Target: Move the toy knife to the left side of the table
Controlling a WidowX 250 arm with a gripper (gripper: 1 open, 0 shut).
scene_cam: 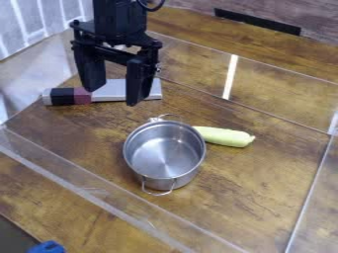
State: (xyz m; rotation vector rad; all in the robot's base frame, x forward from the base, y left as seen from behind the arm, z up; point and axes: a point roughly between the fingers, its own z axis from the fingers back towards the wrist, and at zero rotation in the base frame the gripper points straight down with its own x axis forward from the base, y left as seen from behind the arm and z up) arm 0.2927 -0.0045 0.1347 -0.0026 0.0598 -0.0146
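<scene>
The toy knife (77, 96) lies flat on the table (264, 188) at the upper left, its black handle with a maroon band pointing left and its grey blade partly hidden behind my gripper. My gripper (111, 87) hangs straight down just over the blade end, its two black fingers (90, 71) spread apart. It is open, with nothing between the fingers.
A silver pot (165, 155) stands near the middle of the table. A yellow-green corn-like piece (227, 137) lies just right of it. Clear acrylic panels (79, 183) edge the tabletop. A blue object (46, 247) shows at the bottom left corner.
</scene>
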